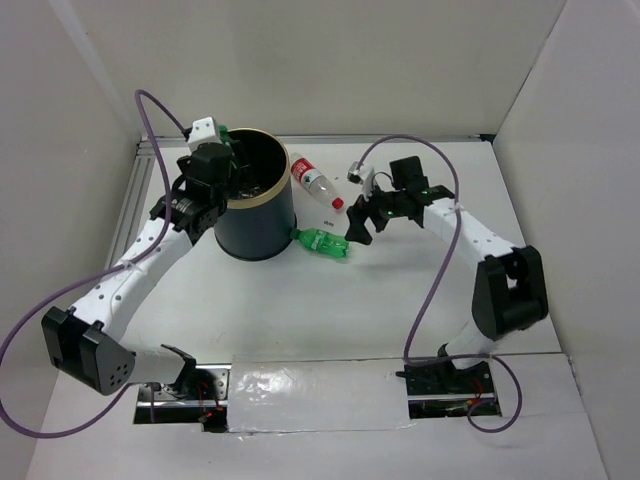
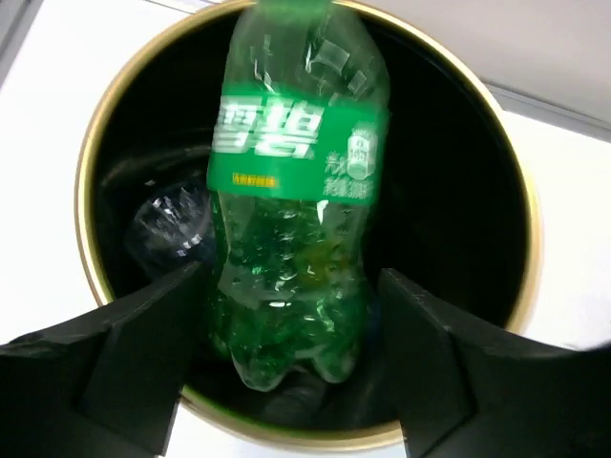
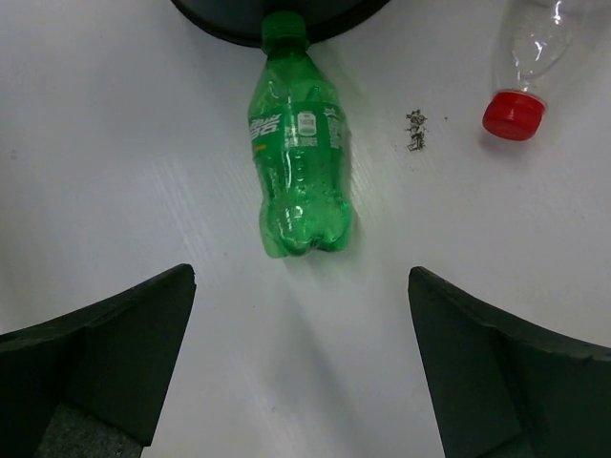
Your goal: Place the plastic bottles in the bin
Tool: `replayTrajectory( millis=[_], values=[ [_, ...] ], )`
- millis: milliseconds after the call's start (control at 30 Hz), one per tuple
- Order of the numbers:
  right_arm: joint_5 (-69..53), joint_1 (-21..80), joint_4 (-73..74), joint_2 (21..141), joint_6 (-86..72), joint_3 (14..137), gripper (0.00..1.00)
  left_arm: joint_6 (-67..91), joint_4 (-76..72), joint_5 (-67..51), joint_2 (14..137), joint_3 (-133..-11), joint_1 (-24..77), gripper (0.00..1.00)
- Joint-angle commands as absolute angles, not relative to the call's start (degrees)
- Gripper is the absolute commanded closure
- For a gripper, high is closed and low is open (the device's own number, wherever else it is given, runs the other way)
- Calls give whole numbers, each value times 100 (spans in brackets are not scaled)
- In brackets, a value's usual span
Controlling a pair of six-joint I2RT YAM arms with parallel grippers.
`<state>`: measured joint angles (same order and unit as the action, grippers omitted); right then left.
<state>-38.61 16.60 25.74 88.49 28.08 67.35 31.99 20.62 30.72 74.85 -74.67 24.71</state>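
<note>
The bin is a dark bucket with a gold rim, at the back left of the table. My left gripper hangs over its left rim, open. In the left wrist view a green bottle hangs base-first between the spread fingers above the bin's mouth, with a gap on its right side. A clear bottle lies inside the bin. A second green bottle lies on the table, its cap against the bin's base. My right gripper is open just to the right of it. A clear red-capped bottle lies nearby.
White walls enclose the table on the left, back and right. A small dark speck lies on the table between the green bottle and the red cap. Purple cables loop from both arms.
</note>
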Motion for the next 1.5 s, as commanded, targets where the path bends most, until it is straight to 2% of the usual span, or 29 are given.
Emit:
replayTrajectory(
  millis=[0,33,200,367,500,633,667,767,800,933,1033,1167,1333,1467],
  values=[
    [-3489,1889,2215,9333,3058,7258,1,3139,2109,2892,7559,-8006,2338,5],
    [-3428,2029,2267,9430,3059,7321,1,3077,2179,2822,7559,-8137,2390,0],
    [-3279,2486,2154,9931,3234,7427,1,2953,2346,2760,6848,-8200,2557,0],
    [-2937,2909,1558,10510,3034,7488,1,3023,2347,2243,5390,-7351,2733,0],
    [-2383,3049,1222,10845,2830,7488,1,2971,2347,1207,4440,-6243,2856,0],
    [-2381,3050,1432,10925,3136,7375,21,3601,2347,792,3509,-4898,2918,0],
    [-2382,2998,1433,10925,3138,7252,32,3708,2294,791,3333,-4434,2979,0],
    [-2784,2909,1695,10548,3357,6971,55,4068,2294,791,2726,-3921,3040,0],
    [-2873,2822,1783,10408,3357,6970,69,4122,2294,791,2620,-3694,3041,0],
    [-3672,2383,2599,9285,3603,7074,89,4192,2294,791,2417,-3410,3094,0],
    [-4130,2171,2900,8634,3604,7732,90,4192,2242,677,2487,-3253,3155,0],
    [-4245,2302,2585,8464,3053,8848,90,4245,1987,554,2601,-2989,3260,0],
    [-4053,2995,1724,9464,2286,10577,90,4298,1740,396,2804,-2848,3313,0],
    [-3814,3497,1783,10984,2074,12108,86,4298,1626,396,2865,-2848,3366,0]
  ],
)
